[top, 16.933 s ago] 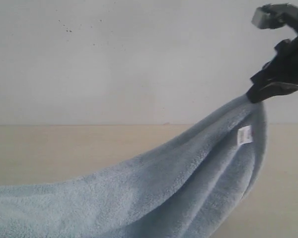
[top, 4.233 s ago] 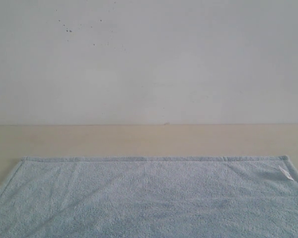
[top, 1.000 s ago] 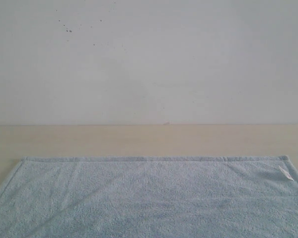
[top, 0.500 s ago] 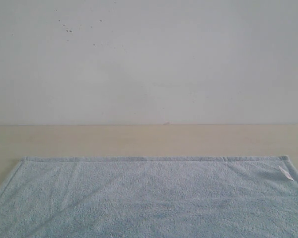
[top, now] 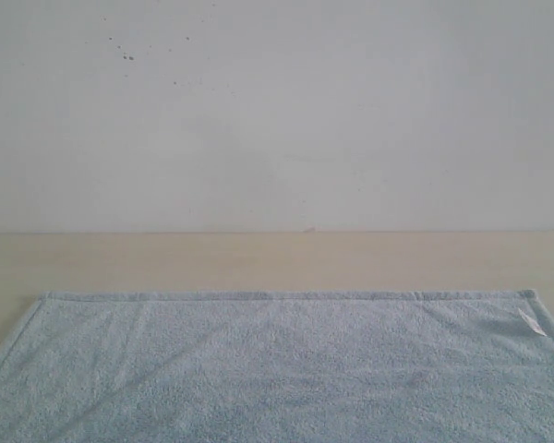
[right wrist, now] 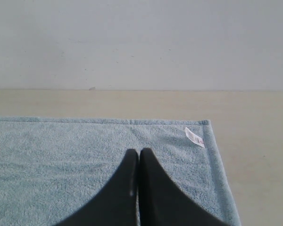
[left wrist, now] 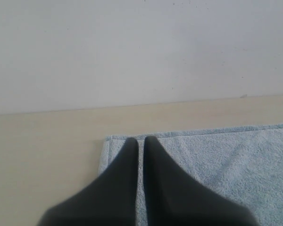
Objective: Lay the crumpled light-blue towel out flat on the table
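Note:
The light-blue towel [top: 277,369] lies flat and smooth on the beige table [top: 277,263], its far hem straight and both far corners showing, with a small white label [top: 532,322] near the far right corner. No arm shows in the exterior view. In the left wrist view my left gripper [left wrist: 140,140] is shut and empty, hanging above the towel [left wrist: 217,160] near one far corner. My right gripper [right wrist: 138,151] is likewise shut on nothing above the towel [right wrist: 61,155], a little way in from the corner with the label [right wrist: 195,137].
A plain white wall [top: 277,111] rises behind the table's far edge. A strip of bare tabletop runs between the towel's far hem and the wall, and bare table [left wrist: 42,155] flanks the towel on both sides.
Long before now the right gripper held the towel up by a corner; since then it has lain flat. Nothing has moved over the last second.

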Controlling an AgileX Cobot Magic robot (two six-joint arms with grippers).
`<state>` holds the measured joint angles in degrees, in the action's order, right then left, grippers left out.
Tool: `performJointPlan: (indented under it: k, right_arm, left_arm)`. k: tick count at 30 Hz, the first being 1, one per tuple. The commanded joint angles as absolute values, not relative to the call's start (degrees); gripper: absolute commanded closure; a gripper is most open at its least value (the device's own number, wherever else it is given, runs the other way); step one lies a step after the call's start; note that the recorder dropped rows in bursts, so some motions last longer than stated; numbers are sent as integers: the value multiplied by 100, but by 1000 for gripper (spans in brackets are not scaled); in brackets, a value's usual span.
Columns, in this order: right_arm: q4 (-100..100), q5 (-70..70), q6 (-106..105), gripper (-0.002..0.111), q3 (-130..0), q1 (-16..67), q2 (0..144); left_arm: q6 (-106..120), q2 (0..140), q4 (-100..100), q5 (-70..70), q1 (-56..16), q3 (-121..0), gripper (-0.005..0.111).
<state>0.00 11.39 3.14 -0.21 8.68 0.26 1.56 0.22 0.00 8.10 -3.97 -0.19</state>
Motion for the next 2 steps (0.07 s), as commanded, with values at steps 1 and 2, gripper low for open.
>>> performJointPlan:
  k: [1,2]
  right_arm:
    - [0,1125,303,108,0,855,0]
    - [0,1125,303,108,0,855,0]
  left_arm:
    - [111,0,0,814,-398,0,103]
    - [111,0,0,814,-398,0,103]
